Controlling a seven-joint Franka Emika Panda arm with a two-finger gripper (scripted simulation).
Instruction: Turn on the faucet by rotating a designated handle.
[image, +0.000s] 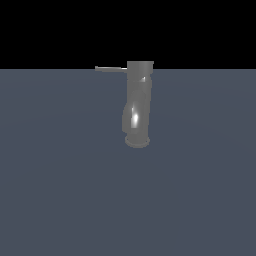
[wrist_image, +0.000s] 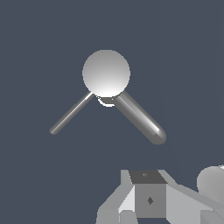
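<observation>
The faucet is a glossy grey upright cylinder with a slight bulge, a round base flange and a flat cap, standing on the grey floor. The handle is a thin flat bar sticking out from the faucet's top toward the exterior view's left. In the wrist view I look down on the faucet's round cap, with the thick spout running away from it and the thin handle angling off beside it. Part of my gripper shows at the edge of the wrist view, apart from the faucet and holding nothing. It is out of the exterior view.
A flat blue-grey floor surrounds the faucet, under a black background. A rounded grey part of the arm shows beside the gripper.
</observation>
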